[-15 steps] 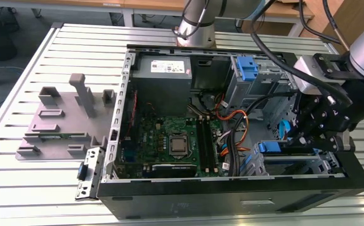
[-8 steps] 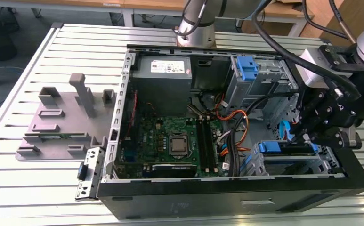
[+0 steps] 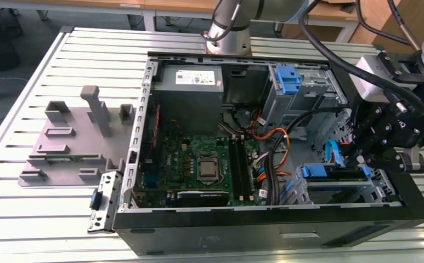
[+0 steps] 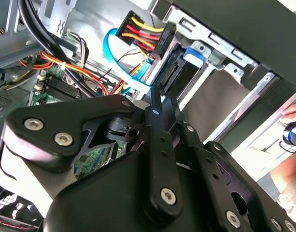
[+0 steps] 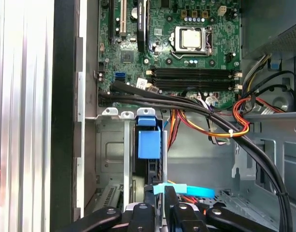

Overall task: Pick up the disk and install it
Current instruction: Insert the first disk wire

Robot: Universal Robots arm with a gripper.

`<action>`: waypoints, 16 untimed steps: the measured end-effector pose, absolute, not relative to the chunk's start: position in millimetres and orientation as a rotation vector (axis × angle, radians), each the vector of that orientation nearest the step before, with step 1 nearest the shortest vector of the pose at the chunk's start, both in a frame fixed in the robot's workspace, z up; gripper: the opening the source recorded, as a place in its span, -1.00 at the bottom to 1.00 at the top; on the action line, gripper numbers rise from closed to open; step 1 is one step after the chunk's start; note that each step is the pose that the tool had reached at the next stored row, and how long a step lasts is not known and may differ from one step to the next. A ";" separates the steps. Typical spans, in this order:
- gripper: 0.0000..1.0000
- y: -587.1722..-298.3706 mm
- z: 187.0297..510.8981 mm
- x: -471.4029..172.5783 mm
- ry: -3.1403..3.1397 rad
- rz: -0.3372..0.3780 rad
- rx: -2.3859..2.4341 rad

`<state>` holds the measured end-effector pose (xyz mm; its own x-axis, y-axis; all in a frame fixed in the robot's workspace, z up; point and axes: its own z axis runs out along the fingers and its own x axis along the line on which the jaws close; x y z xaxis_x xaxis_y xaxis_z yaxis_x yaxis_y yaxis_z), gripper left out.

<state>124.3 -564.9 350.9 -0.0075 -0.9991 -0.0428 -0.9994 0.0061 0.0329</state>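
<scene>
So the gripper [image 3: 364, 162] hung over the drive cage at the case's 4 o'clock corner; disk [image 5: 148, 145] sat edge-up, slotted in there already; couldn't tell the claw's state.

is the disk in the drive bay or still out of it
In. The disk sits down in the metal drive cage with its blue rail at the top, and the gripper is right at its end.

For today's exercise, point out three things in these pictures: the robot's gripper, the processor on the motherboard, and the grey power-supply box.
gripper [image 3: 365, 159]: exterior view, between its fingertips, at the drive cage.
processor [image 5: 191, 38]: first wrist view, middle of its silver lid.
power-supply box [image 3: 190, 90]: exterior view, its grey top face below the sticker.
</scene>
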 end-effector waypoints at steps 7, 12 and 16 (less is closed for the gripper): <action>-0.53 -564.9 350.8 131.5 2.223 0.084 -2.208; -0.53 -565.0 356.7 131.6 2.222 0.086 -2.207; -0.53 -564.9 357.0 131.6 2.222 0.086 -2.207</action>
<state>131.6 -564.9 357.0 -0.0074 -0.9990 -0.0444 -0.9994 0.0059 0.0329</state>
